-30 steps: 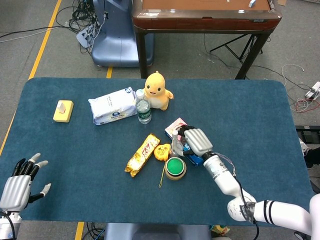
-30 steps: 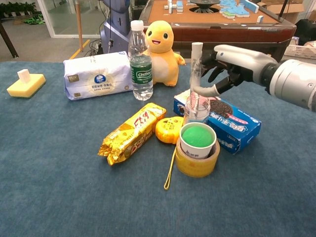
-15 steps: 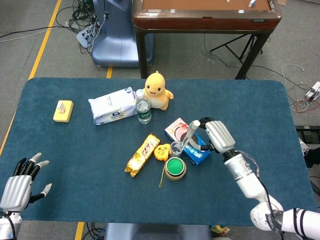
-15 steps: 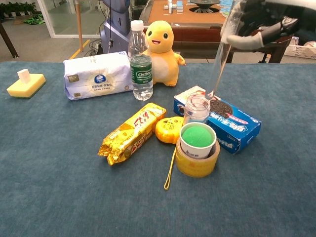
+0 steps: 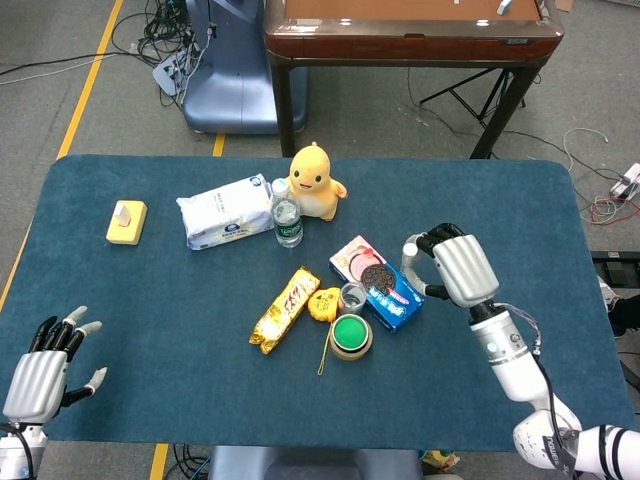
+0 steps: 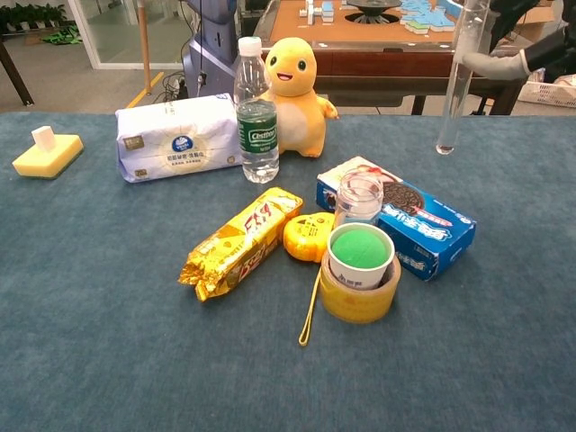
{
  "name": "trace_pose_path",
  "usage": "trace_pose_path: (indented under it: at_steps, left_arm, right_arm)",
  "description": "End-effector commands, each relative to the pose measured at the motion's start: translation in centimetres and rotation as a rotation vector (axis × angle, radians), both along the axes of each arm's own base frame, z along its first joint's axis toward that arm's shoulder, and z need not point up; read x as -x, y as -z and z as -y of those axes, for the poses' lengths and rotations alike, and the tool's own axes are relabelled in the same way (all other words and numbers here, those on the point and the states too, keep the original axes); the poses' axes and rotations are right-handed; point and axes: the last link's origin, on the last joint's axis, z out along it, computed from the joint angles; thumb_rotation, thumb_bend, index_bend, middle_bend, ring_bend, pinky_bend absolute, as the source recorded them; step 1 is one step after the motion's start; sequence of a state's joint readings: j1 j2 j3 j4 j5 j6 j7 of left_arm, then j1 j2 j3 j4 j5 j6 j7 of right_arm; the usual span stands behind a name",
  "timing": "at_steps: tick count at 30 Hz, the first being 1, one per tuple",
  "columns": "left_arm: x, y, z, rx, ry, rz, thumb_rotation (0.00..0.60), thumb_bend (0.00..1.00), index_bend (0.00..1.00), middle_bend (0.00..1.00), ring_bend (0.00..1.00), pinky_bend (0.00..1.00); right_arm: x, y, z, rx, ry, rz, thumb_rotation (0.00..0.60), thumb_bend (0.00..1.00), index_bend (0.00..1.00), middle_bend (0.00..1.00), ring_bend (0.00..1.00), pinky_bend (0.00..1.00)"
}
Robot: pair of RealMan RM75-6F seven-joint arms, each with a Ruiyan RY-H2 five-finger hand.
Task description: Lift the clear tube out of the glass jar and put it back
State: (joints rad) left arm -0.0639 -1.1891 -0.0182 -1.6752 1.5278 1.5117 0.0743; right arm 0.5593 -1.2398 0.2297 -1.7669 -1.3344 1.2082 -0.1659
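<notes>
Your right hand [image 5: 455,265] has a ribbed silver-grey shell over its back, with black fingers [image 5: 428,238] showing beneath and pale tips. Behind it your wrist is a white cylinder ringed by a metal band, with a thin cable looping alongside, and the white forearm [image 5: 520,375] swells into a rounded joint near the tabletop's near right corner, with black bands on the white link beyond it. Your left hand [image 5: 38,372], off the near left corner, wears the same ribbed silver back, black fingers [image 5: 52,332] and light grey fingertips.
</notes>
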Motion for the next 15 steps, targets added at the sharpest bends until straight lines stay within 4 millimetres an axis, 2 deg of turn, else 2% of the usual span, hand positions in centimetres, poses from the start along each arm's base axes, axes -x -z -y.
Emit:
trace_pose_path:
  at_steps: [1, 5, 7, 9, 15]
  left_arm:
    - [0.1, 0.0, 0.1, 0.001, -0.003, 0.001, 0.600, 0.29, 0.23, 0.09, 0.14, 0.04]
    - [0.1, 0.0, 0.0, 0.002, -0.004, 0.000, 0.600, 0.29, 0.23, 0.09, 0.14, 0.04]
    - [0.1, 0.0, 0.0, 0.003, -0.002, 0.000, 0.600, 0.29, 0.23, 0.09, 0.14, 0.03]
    - [0.0, 0.1, -0.1, 0.004, 0.000, 0.000, 0.600, 0.29, 0.23, 0.09, 0.14, 0.04]
    - [-0.1, 0.2, -0.2, 0.009, 0.003, 0.000, 0.600, 0.29, 0.23, 0.09, 0.14, 0.04]
  right_arm:
    - [-0.3, 1.1, -0.8, -0.183, 0.065, 0.232, 0.600, 0.61, 0.69, 0.56, 0.42, 0.34]
    - [-0.3, 1.1, -0.9, -0.267, 0.085, 0.368, 0.600, 0.61, 0.69, 0.56, 0.42, 0.37]
    - [0.1, 1.0, -0.8, -0.272, 0.083, 0.376, 0.600, 0.61, 0.69, 0.56, 0.42, 0.37]
    - [0.7, 1.0, -0.6, -0.244, 0.072, 0.326, 0.600, 0.61, 0.69, 0.56, 0.42, 0.37]
    - [2.2, 1.0, 0.3, -0.020, -0.001, 0.053, 0.600, 0.61, 0.69, 0.56, 0.42, 0.37]
